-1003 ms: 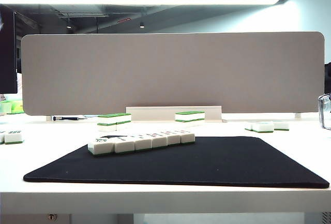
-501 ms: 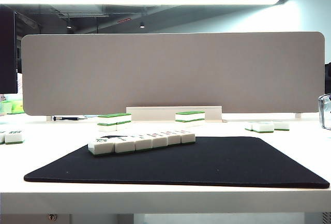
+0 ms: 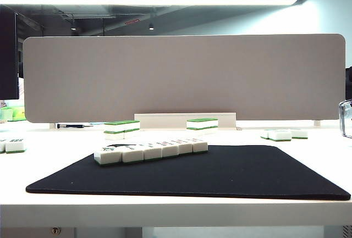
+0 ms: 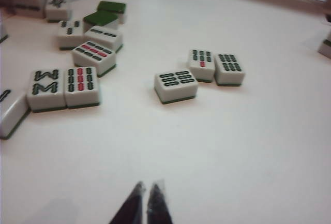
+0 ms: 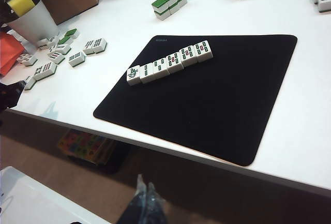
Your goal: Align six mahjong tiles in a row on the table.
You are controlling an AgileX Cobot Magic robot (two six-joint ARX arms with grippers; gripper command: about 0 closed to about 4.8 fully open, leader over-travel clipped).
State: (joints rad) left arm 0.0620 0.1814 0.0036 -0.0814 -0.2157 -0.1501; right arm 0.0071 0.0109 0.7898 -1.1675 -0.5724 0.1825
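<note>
Six tiles lined up on the mat, both grippers closed and empty.

Nearest, the right gripper hangs pinched shut off the table's front edge; the left gripper, tips together, hovers over loose spare tiles at the table's left. Farther back, the six mahjong tiles sit touching in a row on the black mat. Risk: a stray sweep could knock the row crooked.
</note>
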